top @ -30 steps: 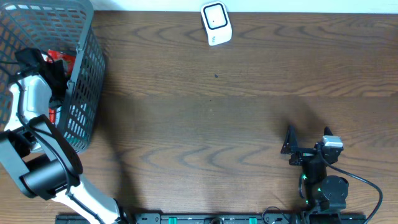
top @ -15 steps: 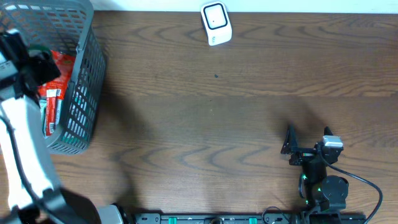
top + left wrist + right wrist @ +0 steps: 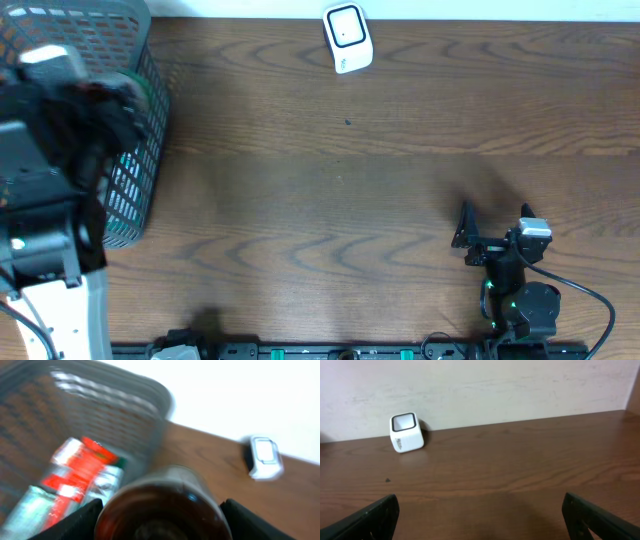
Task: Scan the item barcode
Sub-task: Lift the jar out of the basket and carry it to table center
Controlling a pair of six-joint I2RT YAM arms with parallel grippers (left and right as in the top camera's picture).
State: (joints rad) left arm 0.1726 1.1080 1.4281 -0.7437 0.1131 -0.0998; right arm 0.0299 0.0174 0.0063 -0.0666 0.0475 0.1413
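Left hand (image 3: 161, 521) grips what seems a brown bottle (image 3: 160, 492) above basket (image 3: 107, 402).

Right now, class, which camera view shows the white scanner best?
The right wrist view: the white scanner is sharp and unobstructed, its dark window and side visible. Overhead shows it smaller, from above. The left wrist view shows it blurred.

One counter (image 3: 300, 200). One grey basket (image 3: 135, 190). One white scanner (image 3: 347, 38). One brown bottle (image 3: 162, 505). At least two packets (image 3: 75, 467) in the basket, red and silver, too blurred to count more surely. Two arms: one left arm (image 3: 45, 190) and one right arm (image 3: 515, 270).
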